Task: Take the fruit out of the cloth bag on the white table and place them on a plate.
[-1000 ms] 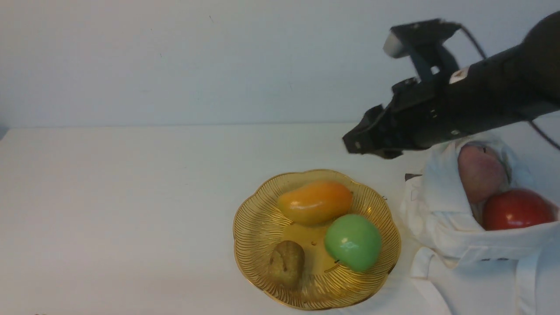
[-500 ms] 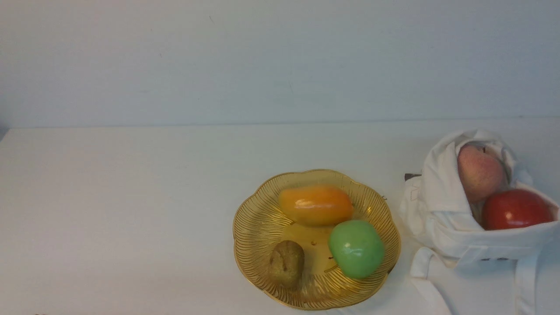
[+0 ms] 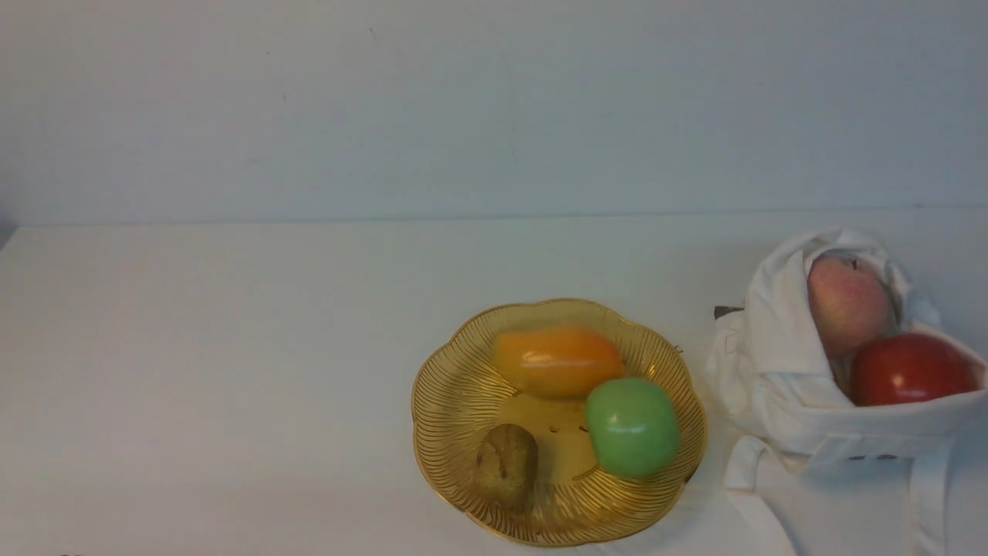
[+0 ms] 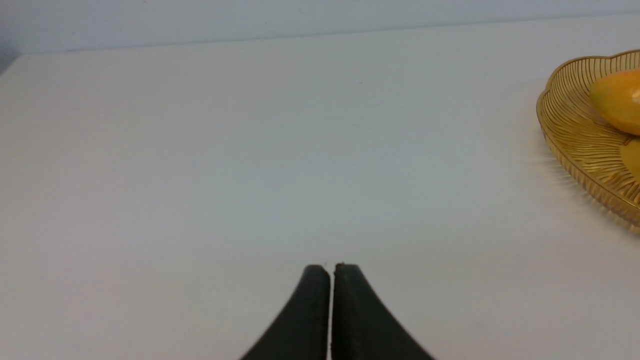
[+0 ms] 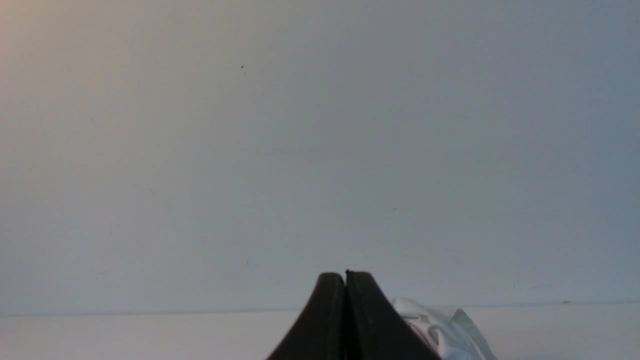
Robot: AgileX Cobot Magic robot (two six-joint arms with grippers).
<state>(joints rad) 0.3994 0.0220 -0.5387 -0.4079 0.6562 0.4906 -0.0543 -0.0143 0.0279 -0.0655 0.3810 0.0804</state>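
On the white table (image 3: pixel 231 347) sits the amber plate (image 3: pixel 455 401) holding an orange-yellow mango (image 3: pixel 557 361), a green apple (image 3: pixel 633 427) and a brown kiwi-like fruit (image 3: pixel 505 463). To its right the white cloth bag (image 3: pixel 779 363) lies open with a pink peach (image 3: pixel 845 303) and a red apple (image 3: pixel 911 369) in its mouth. Neither arm shows in the front view. My left gripper (image 4: pixel 332 267) is shut and empty over bare table, with the plate (image 4: pixel 575 130) and the mango (image 4: pixel 617 100) off to one side. My right gripper (image 5: pixel 345 275) is shut and empty, with the bag (image 5: pixel 440 330) just behind it.
A plain pale wall (image 3: pixel 494 108) stands behind the table's far edge. The bag's strap handles (image 3: pixel 922 502) trail toward the table's front edge at the right.
The right arm, which hung above the plate and bag one second ago, has left the front view. The green apple has rolled slightly right on the plate.
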